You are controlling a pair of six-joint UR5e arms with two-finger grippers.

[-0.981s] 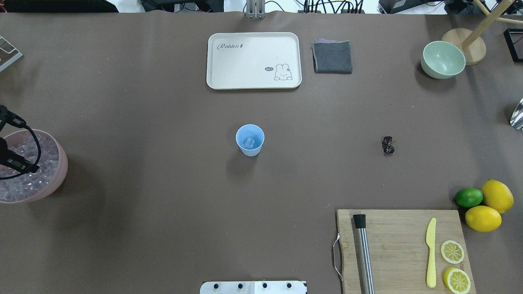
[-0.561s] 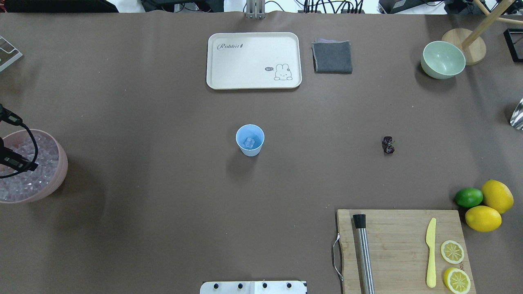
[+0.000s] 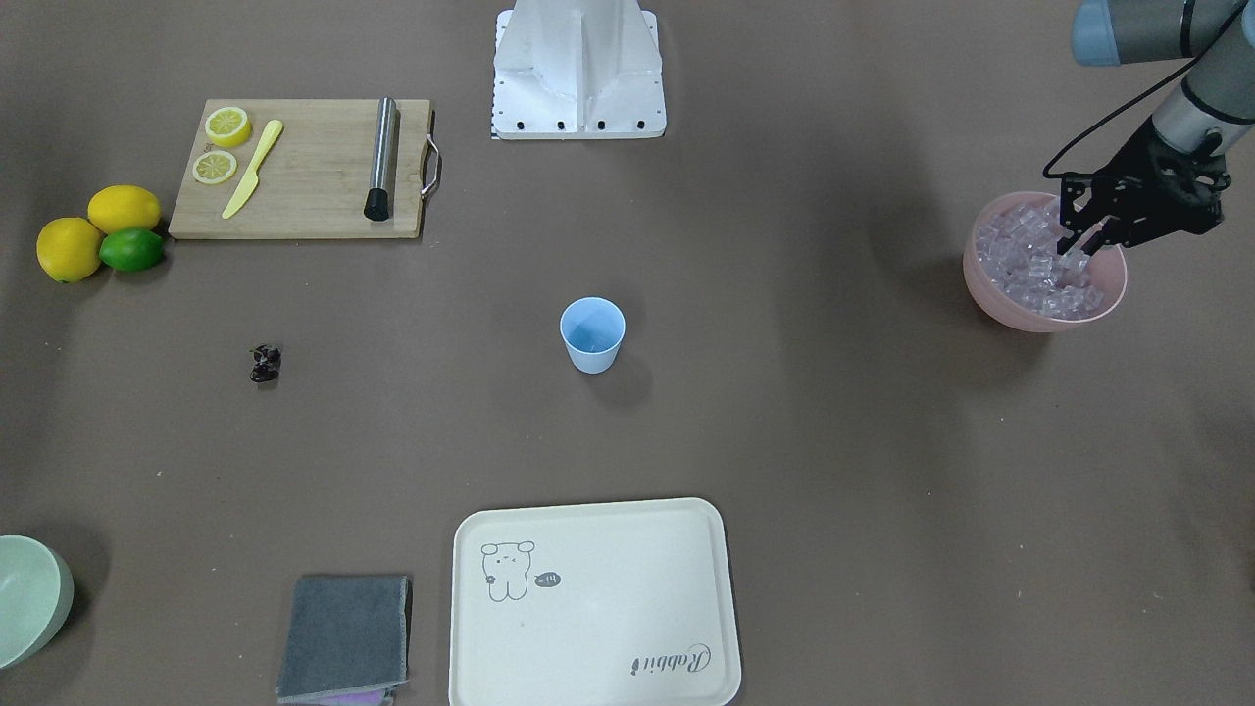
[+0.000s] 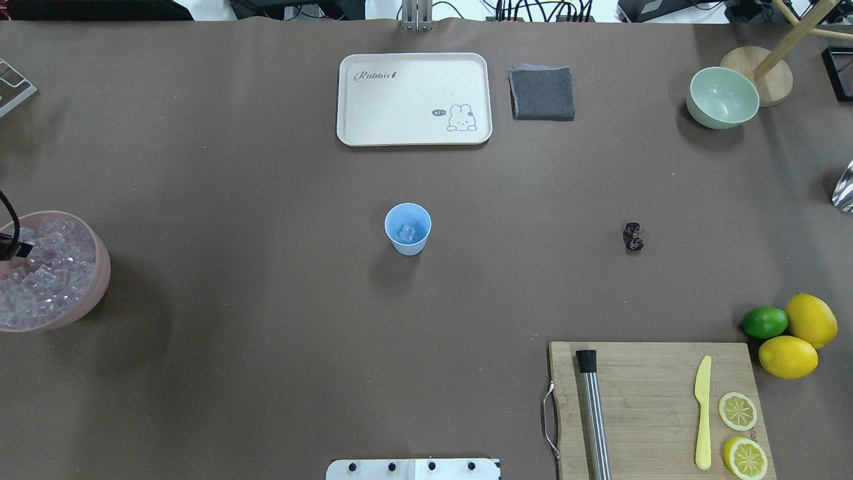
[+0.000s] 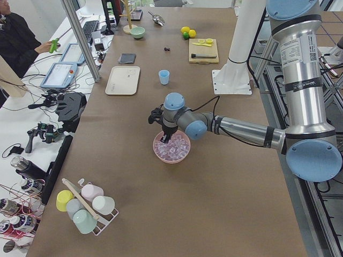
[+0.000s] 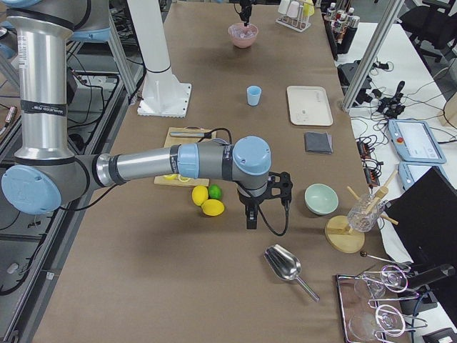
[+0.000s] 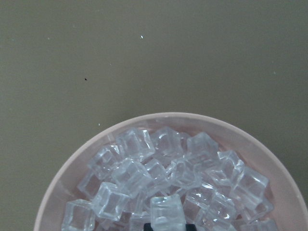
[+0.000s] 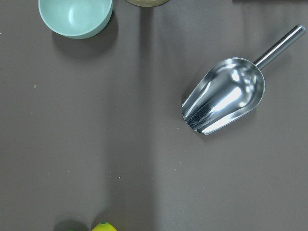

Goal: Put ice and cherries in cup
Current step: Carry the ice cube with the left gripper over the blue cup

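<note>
Left gripper [image 3: 1071, 257] rose, its end holding an ice [image 3: 1015, 250] cube.

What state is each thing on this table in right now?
Cup: upright, one ice cube inside.
Pink bowl: upright, heaped with ice.
Cherries: on the table, outside the cup.
Left gripper: tips down above the pink bowl's ice; closed on an ice cube.
Right gripper: above the table near the scoop; open or shut unclear.
Scoop: lying empty.
Green bowl: upright, empty.
Tray: empty.
</note>
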